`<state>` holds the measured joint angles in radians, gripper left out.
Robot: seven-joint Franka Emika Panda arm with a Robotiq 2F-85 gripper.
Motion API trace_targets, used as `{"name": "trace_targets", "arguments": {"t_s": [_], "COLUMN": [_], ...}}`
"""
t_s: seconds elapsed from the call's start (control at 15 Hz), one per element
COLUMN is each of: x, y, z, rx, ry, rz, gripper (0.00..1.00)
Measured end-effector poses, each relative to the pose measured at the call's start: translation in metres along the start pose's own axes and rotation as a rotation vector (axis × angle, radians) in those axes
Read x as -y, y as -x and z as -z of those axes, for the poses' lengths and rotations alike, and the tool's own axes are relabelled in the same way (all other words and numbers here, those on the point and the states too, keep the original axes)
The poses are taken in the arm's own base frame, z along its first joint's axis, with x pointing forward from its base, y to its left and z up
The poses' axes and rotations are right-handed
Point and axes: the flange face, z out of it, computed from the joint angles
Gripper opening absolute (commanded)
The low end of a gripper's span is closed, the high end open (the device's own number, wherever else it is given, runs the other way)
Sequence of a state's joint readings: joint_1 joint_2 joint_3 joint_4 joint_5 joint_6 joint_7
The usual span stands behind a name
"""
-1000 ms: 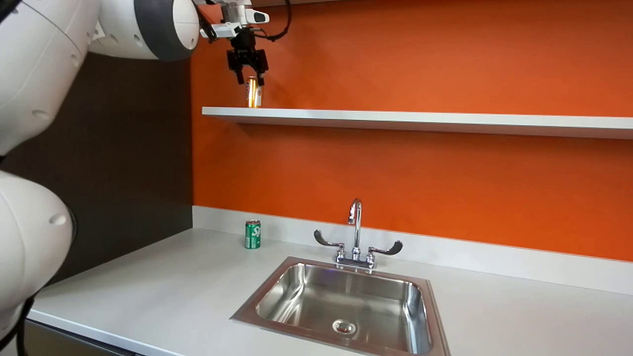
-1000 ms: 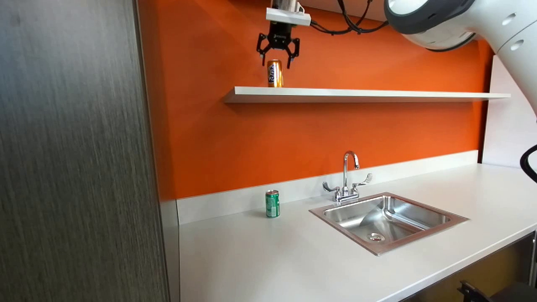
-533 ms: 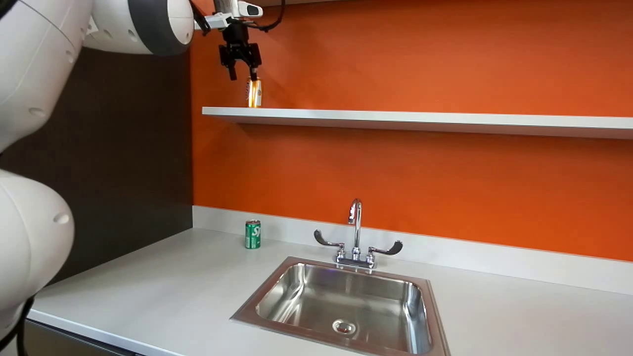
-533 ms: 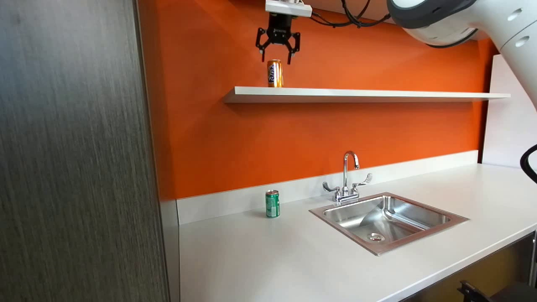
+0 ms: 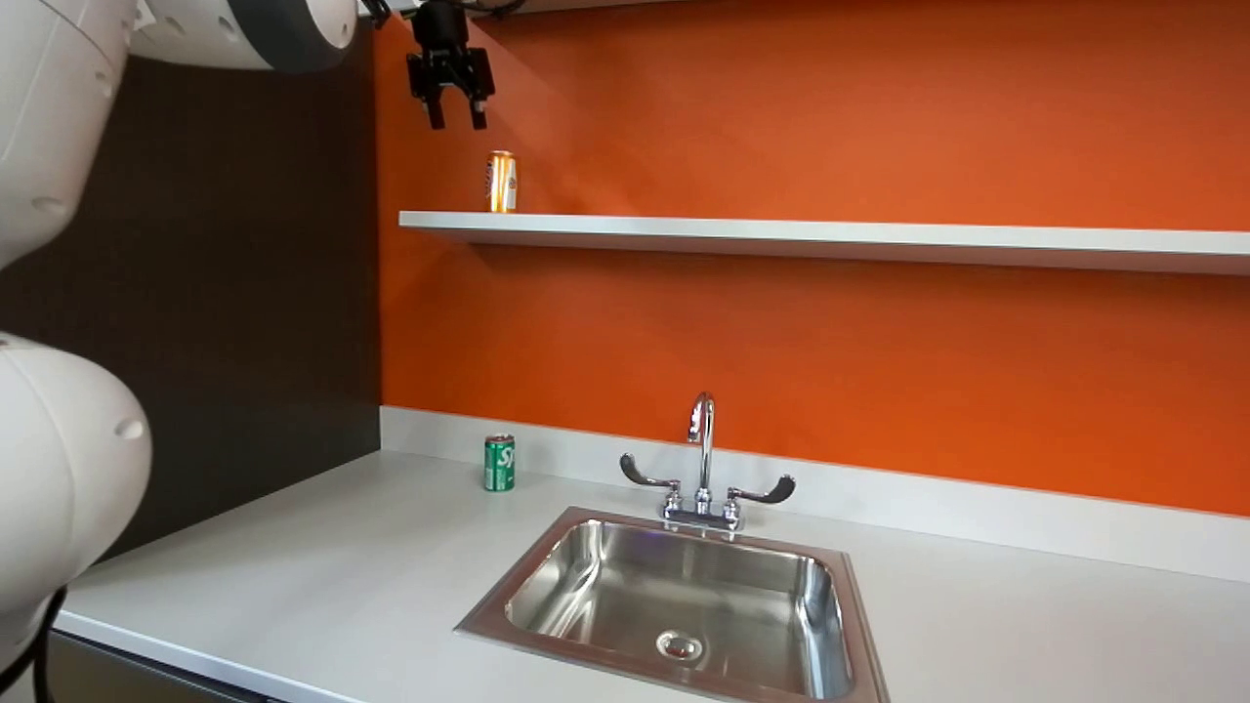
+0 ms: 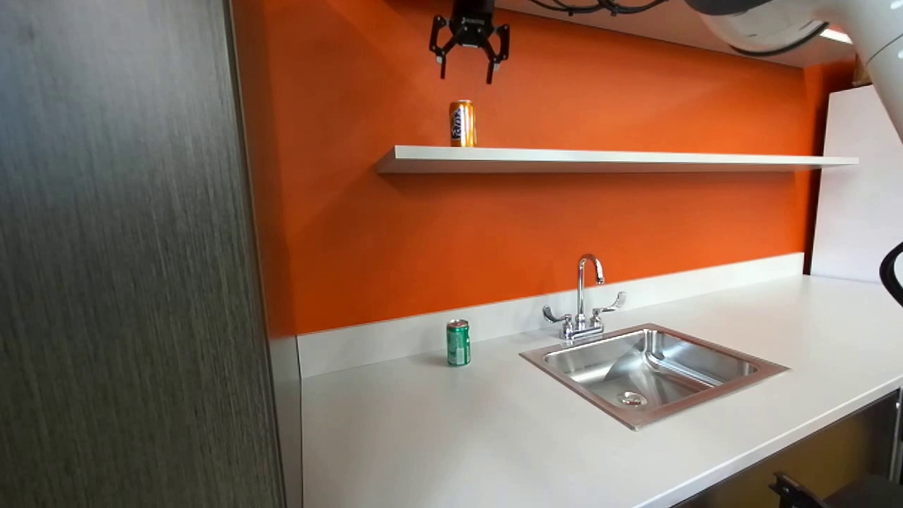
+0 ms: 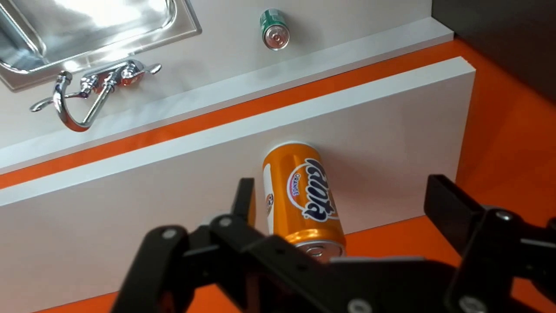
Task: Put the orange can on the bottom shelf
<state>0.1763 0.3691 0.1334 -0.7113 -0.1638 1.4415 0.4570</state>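
Orange can [image 6: 463, 123]: gripper [image 6: 466, 79] risen clear of it vs 0.5 s ago; can itself unmoved.
Bottom shelf [image 6: 635, 161]: bears the can, upright, nr one end (both ext. views); placing looks done.
Gripper: jaws apart, nothing held, above can w/ a gap; prob. only backing off left.
Green can [image 5: 499, 463]: upright on counter [image 5: 322, 576], apart from sink [image 6: 637, 418]; not this job's.

Between the spread jaws of the gripper [image 6: 465, 79] and just under their tips is free air; below, the orange can [image 6: 463, 124], then the bottom shelf [image 6: 600, 161], bar the way, the orange wall [image 6: 437, 240] behind
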Motion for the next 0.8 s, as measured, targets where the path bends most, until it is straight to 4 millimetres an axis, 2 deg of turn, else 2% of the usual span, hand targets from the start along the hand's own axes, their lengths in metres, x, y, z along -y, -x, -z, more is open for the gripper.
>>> {"name": "trace_targets", "arguments": {"t_s": [0.2,0.4,0.6,0.8], "x": [0.0,-0.002,-0.01,-0.022], "y": [0.016,0.033,0.051,0.067], "z": [0.011,0.013,0.006,-0.011], "rx": [0.029,0.078,0.147,0.215], "ry": [0.013,0.01,-0.007,-0.013], "rz": [-0.001,0.003,-0.002,-0.02], "gripper": [1.0,1.0,1.0,1.0]}}
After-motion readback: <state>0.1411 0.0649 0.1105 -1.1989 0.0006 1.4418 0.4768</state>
